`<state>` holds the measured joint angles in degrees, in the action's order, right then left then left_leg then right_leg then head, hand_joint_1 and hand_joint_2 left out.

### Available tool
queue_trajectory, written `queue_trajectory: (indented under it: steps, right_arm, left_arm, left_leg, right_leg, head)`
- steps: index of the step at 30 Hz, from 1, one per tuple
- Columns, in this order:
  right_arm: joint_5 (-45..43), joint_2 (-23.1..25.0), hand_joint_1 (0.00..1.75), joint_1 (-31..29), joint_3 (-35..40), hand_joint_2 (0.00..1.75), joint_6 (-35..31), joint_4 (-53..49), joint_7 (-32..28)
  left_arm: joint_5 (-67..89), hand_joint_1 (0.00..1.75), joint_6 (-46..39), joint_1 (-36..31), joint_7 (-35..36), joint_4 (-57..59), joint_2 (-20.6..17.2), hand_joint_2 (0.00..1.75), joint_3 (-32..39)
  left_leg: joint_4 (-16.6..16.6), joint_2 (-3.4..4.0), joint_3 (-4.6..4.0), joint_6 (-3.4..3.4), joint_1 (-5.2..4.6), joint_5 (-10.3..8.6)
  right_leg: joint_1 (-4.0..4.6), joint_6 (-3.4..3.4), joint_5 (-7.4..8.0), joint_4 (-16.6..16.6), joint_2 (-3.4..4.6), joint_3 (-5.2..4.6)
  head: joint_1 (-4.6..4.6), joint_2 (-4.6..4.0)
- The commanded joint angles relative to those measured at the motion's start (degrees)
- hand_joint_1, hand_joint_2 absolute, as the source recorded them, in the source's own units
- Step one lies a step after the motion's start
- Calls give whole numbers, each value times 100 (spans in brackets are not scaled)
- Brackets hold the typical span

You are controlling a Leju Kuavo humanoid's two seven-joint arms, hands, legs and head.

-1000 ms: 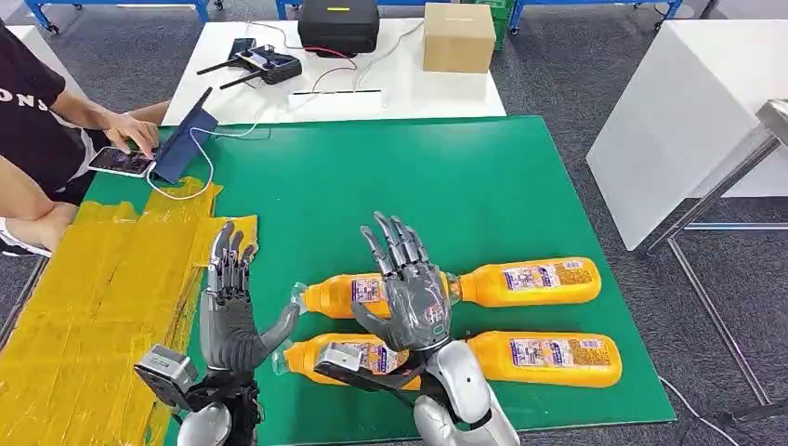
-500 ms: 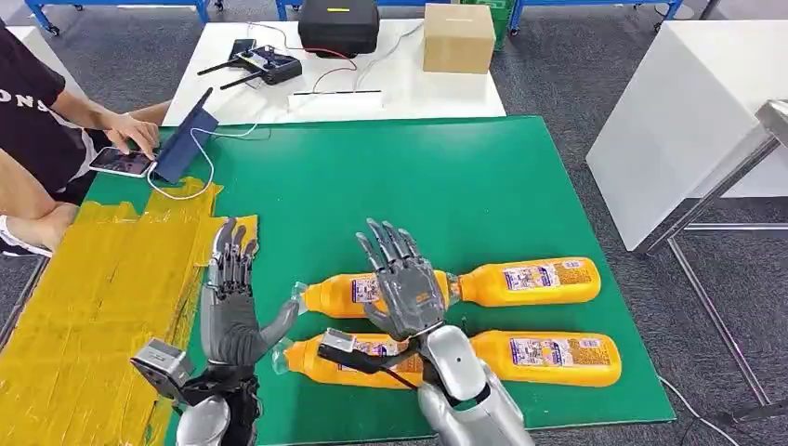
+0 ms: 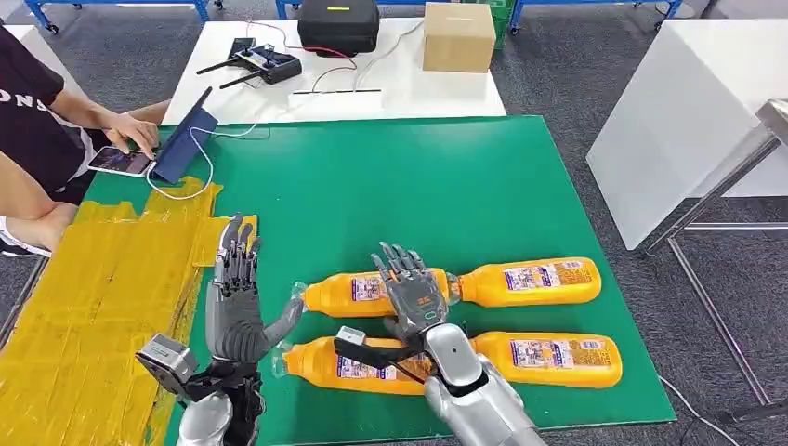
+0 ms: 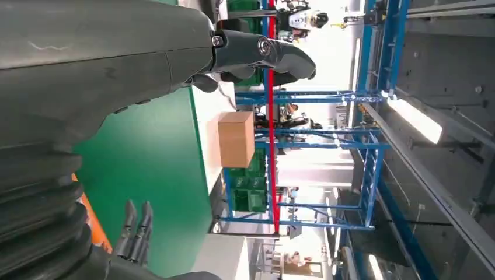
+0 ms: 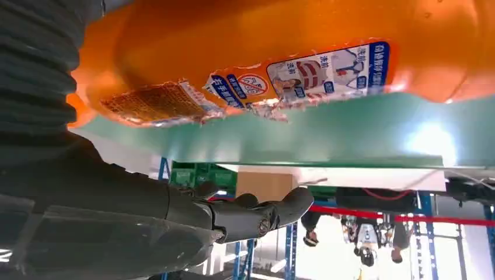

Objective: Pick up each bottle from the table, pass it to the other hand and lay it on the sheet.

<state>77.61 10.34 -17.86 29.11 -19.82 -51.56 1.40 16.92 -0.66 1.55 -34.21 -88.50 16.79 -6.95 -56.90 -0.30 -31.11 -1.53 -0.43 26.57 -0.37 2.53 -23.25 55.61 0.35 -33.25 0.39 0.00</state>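
Lying on their sides in two rows on the green mat [image 3: 465, 186] are four orange bottles, none yet on the yellow sheet [image 3: 84, 307] at the robot's left. Near-left bottle [image 3: 321, 364], far-left bottle [image 3: 348, 293], far-right bottle [image 3: 530, 282], near-right bottle [image 3: 558, 358]; the left pair's clear caps point toward the sheet. Right hand [image 3: 412, 295] hovers over the far-left bottle's base, fingers spread and released, gripping nothing; whether it touches the bottle I cannot tell. Left hand [image 3: 234, 302] stands upright between sheet and bottle caps, fingers apart, thumb out toward the caps, empty. Bottles look full, so probably fairly heavy; smooth plastic bodies, rounded, likely to roll and slip. Glossy paper labels wrap the middle; the right wrist view shows one label [image 5: 303, 76] wrinkled and torn at the edge. Best hold, by my judgement: around the labelled waist, near the balance point, leaving one end free for the handover. Sheet is crinkled, taped yellow film, soft-looking. Mat is matte, flat. Beyond: a white tabletop [image 3: 418, 84] carrying a cardboard box [image 3: 458, 37] and black case [image 3: 338, 24]; a person's hand [image 3: 130, 135] on a tablet [image 3: 119, 161].
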Motion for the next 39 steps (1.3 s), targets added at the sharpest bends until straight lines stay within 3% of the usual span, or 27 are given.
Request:
queue_trajectory:
  steps: [1, 10, 21, 23, 24, 27, 34, 35, 36, 39]
  right_arm:
    - [34, -66, 0, -407, -172, 175, 40, 926, 39]
    - [-111, -158, 0, -641, -333, 175, 182, 1314, -76]
    - [132, -106, 0, -1682, -355, 175, 465, 2598, -160]
    - [234, -69, 9, -1782, -213, 175, 581, 2640, -223]
    - [256, -43, 37, -1816, -169, 175, 628, 2668, -258]
    - [333, 0, 96, -1903, -31, 175, 810, 2781, -352]
    - [330, -12, 96, -1892, -28, 175, 793, 2784, -362]
    - [351, -14, 124, -1910, 16, 175, 830, 2820, -409]
    - [351, -13, 133, -1930, 55, 175, 896, 2869, -487]
    - [339, -26, 136, -1936, 112, 175, 991, 2943, -606]
  left_arm:
    - [79, 0, 15, -184, 41, 243, -85, 175, -202]
    - [90, 0, 14, -233, 44, 299, -129, 175, -256]
    - [-275, 0, 390, -451, -125, 491, -167, 175, -294]
    - [-264, 0, 399, -455, -150, 462, -168, 175, -317]
    - [-265, 0, 404, -459, -156, 462, -169, 175, -321]
    - [-374, 0, 490, -485, -227, 498, -171, 175, -318]
    - [-379, 0, 495, -484, -230, 504, -174, 175, -314]
    - [-403, 0, 516, -484, -249, 507, -173, 175, -314]
    - [-428, 0, 534, -479, -282, 494, -171, 175, -316]
    - [-459, 0, 551, -463, -314, 468, -173, 175, -316]
  left_leg:
    - [3, -4, 11, 9, 4, 1]
    - [4, -8, 12, 9, 3, 0]
    - [1, 0, 19, 11, 1, -2]
    - [0, 0, 19, 7, -1, -1]
    - [0, 3, 20, 11, 1, -1]
    - [0, 8, 19, 8, 0, 1]
    - [2, 0, 19, 7, 1, -1]
    - [2, -1, 17, 6, -1, -1]
    - [1, 2, 20, 10, 2, 1]
    - [1, 1, 17, 8, 0, -1]
  right_leg:
    - [4, -4, -1, -6, -8, 14]
    - [4, -4, -2, -5, -13, 15]
    - [2, -5, 2, -3, -7, 18]
    - [0, -3, 1, 0, -4, 18]
    - [2, -5, 2, -2, -2, 17]
    - [1, -4, 1, 0, 3, 15]
    - [1, -2, 0, -2, -5, 19]
    - [-1, -1, 0, 0, -5, 16]
    - [3, -4, 0, -1, -3, 20]
    - [1, -3, 1, -1, -3, 17]
  head:
    - [-2, 0]
    - [0, 0]
    - [-2, 0]
    - [-2, 0]
    - [-2, 0]
    - [-2, 0]
    - [-2, 2]
    - [-2, 0]
    - [-2, 0]
    - [-2, 0]
